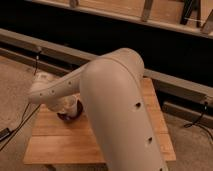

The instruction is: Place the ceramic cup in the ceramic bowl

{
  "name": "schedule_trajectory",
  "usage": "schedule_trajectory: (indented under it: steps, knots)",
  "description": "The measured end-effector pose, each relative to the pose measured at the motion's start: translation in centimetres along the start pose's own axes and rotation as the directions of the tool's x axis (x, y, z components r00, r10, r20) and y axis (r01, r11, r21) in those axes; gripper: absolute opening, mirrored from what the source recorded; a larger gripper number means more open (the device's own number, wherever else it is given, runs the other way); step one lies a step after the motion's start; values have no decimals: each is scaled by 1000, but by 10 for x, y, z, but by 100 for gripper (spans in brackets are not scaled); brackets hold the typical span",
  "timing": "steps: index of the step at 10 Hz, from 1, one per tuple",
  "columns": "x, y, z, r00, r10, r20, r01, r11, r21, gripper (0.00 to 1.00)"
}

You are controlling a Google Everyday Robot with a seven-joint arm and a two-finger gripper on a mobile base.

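the white cup point(73, 104) sat in the dark bowl point(67, 116) on the desk point(65, 145). the gripper point(64, 105) hung right over the bowl, behind the arm point(115, 110); i cannot tell how wide its jaws were. best to lift straight up, slowly.

Smooth matt cream plastic arm point(120, 115) and end effector point(64, 106) — above the pale grainy wooden table point(60, 145), glossy dark bowl point(67, 117).

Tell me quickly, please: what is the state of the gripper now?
Gripper: hidden behind the arm, over the ceramic bowl with the ceramic cup; state cannot be told.
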Motion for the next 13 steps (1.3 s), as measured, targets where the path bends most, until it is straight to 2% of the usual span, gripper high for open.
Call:
schedule_trajectory:
  steps: [4, 8, 10, 13]
  knots:
    - [2, 0, 3, 1000, 0, -26, 0, 1000, -5, 80]
    - [-3, -4, -1, 1000, 16, -19, -16, 1000, -10, 80]
    - [-5, -6, -9, 999, 37, -5, -37, 999, -38, 80]
    - [-4, -10, -26, 998, 70, 9, -68, 990, -127, 80]
